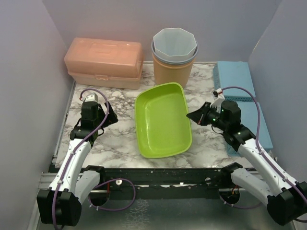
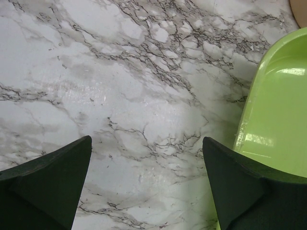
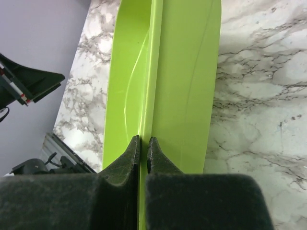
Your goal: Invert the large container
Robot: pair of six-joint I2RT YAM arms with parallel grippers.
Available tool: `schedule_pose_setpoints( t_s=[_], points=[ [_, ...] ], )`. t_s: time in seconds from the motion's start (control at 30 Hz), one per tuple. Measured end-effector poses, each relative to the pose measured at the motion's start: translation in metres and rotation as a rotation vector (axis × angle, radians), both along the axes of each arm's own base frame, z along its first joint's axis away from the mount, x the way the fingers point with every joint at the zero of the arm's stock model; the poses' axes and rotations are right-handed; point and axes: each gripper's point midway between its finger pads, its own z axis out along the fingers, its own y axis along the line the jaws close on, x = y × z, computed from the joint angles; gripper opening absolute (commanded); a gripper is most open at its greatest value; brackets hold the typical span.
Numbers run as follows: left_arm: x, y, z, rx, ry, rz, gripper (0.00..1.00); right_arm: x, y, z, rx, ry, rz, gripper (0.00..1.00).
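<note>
The large container is a lime-green rectangular tub, open side up, in the middle of the marble table. My right gripper is shut on the tub's right rim; in the right wrist view the two fingers pinch the thin green rim between them, gripper. My left gripper is open and empty, left of the tub, over bare marble. In the left wrist view the tub's edge shows at the right, beside the right finger, gripper.
An orange lidded box stands at the back left. A tan bin with a pale liner stands behind the tub. A blue perforated tray lies along the right side. Grey walls close in left, right and back.
</note>
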Motion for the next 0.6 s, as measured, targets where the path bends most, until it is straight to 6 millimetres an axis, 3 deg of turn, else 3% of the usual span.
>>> schedule_pose_setpoints(
  t_s=[0.07, 0.17, 0.33, 0.5, 0.6],
  points=[
    [0.000, 0.000, 0.000, 0.000, 0.000, 0.000, 0.99, 0.004, -0.001, 0.004, -0.024, 0.003, -0.005, 0.01],
    [0.000, 0.000, 0.000, 0.000, 0.001, -0.001, 0.99, 0.008, -0.002, -0.004, -0.055, 0.048, -0.012, 0.01],
    [0.001, -0.021, -0.008, -0.069, 0.027, -0.097, 0.99, 0.008, 0.001, -0.046, -0.058, 0.225, -0.038, 0.01],
    [-0.003, -0.055, -0.031, -0.195, 0.134, -0.251, 0.93, -0.015, 0.001, -0.105, -0.018, 0.421, -0.072, 0.01],
    [-0.010, -0.071, -0.046, -0.249, 0.212, -0.313, 0.90, -0.019, 0.001, -0.117, 0.011, 0.475, -0.096, 0.01]
  ],
)
